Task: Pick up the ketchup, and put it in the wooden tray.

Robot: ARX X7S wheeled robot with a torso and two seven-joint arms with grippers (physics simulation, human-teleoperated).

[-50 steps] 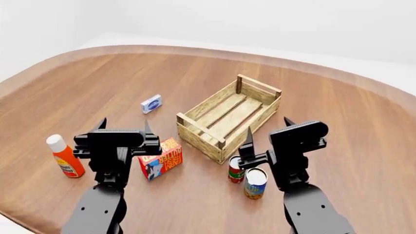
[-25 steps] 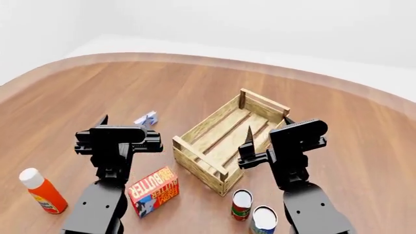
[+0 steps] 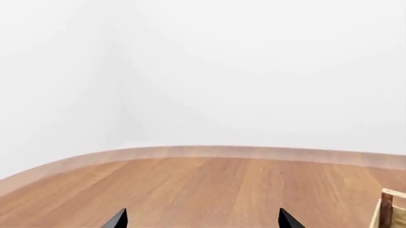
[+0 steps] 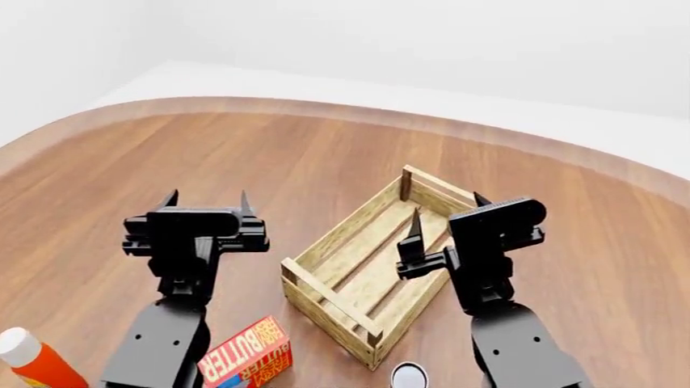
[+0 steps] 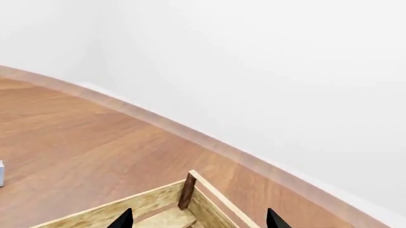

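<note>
The ketchup (image 4: 41,368), an orange-red bottle with a white cap, stands at the head view's lower left corner, partly cut off by the frame edge. The wooden tray (image 4: 342,233) lies slantwise at mid-table with nothing inside. My left gripper (image 4: 207,199) is open and held above the table, left of the tray and well beyond the ketchup. My right gripper (image 4: 447,206) is open over the tray's right side. The left wrist view has open tips (image 3: 201,219) over bare wood and one tray corner (image 3: 387,209). The right wrist view has open tips (image 5: 199,219) above a tray corner post (image 5: 186,190).
A red-orange butter box (image 4: 248,360) lies near the tray's front corner, between it and the ketchup. A can top (image 4: 408,374) peeks in at the bottom edge. A small white box (image 5: 1,173) shows at the right wrist view's edge. The table's curved rim (image 4: 323,109) runs along the back.
The head view has shifted, so everything on the table slid down the picture. The ketchup went to the bottom left corner and the cans nearly left view. Both grippers stay open.
</note>
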